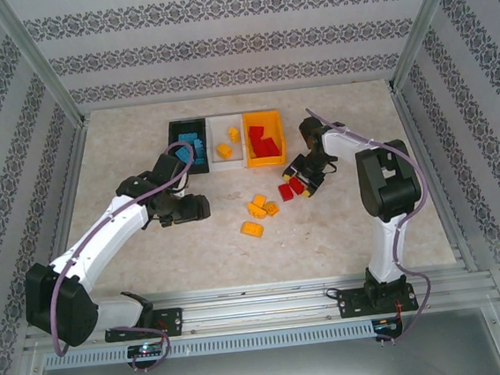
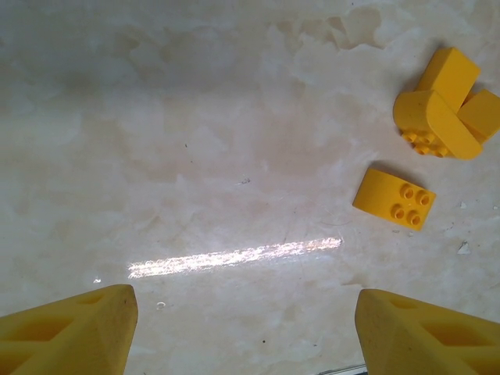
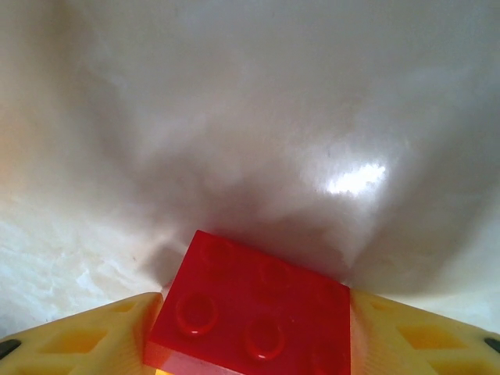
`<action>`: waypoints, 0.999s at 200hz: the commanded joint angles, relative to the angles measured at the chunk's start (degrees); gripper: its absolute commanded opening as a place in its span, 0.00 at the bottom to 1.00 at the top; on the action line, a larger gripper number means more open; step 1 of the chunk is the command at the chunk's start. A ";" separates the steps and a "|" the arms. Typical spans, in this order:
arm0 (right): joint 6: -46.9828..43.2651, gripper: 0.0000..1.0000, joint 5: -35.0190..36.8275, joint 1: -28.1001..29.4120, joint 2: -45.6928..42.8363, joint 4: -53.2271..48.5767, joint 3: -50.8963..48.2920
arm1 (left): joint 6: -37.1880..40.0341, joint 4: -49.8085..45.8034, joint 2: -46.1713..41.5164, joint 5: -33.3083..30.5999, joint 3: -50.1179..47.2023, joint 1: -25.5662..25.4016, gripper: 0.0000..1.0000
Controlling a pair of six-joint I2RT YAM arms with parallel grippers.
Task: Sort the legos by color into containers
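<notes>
Crops / occlusions, wrist cams + top cam

R wrist: red brick (image 3: 258, 312) cropped by bottom edge, near end out of frame; surface behind it blurred. R fingers (image 3: 86, 340) and L fingers (image 2: 70, 332) cut off at bottom edge. L wrist: rightmost pc of yellow cluster (image 2: 483, 113) cut by frame edge. Top: blue bricks (image 1: 191, 146) in black bin (image 1: 176, 128) too small to count; right gripper (image 1: 306, 185) covers pt of red pile (image 1: 287, 190).

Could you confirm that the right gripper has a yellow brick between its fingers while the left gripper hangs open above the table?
Not quite: the right gripper has a red brick between its fingers, not a yellow one, as the right wrist view shows. The left gripper does hang open above the table.
</notes>
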 commanded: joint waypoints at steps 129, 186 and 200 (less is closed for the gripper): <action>-4.60 0.60 -1.68 4.26 5.05 -0.18 26.93 | -3.54 2.42 6.61 0.67 1.56 -7.54 0.78; -9.05 0.72 -0.60 4.15 10.57 -7.65 43.09 | -5.80 3.69 6.23 1.39 -0.69 -9.81 0.81; -9.50 0.72 1.50 4.48 7.24 -10.17 41.58 | -3.45 4.03 7.24 2.34 -0.56 -9.79 0.81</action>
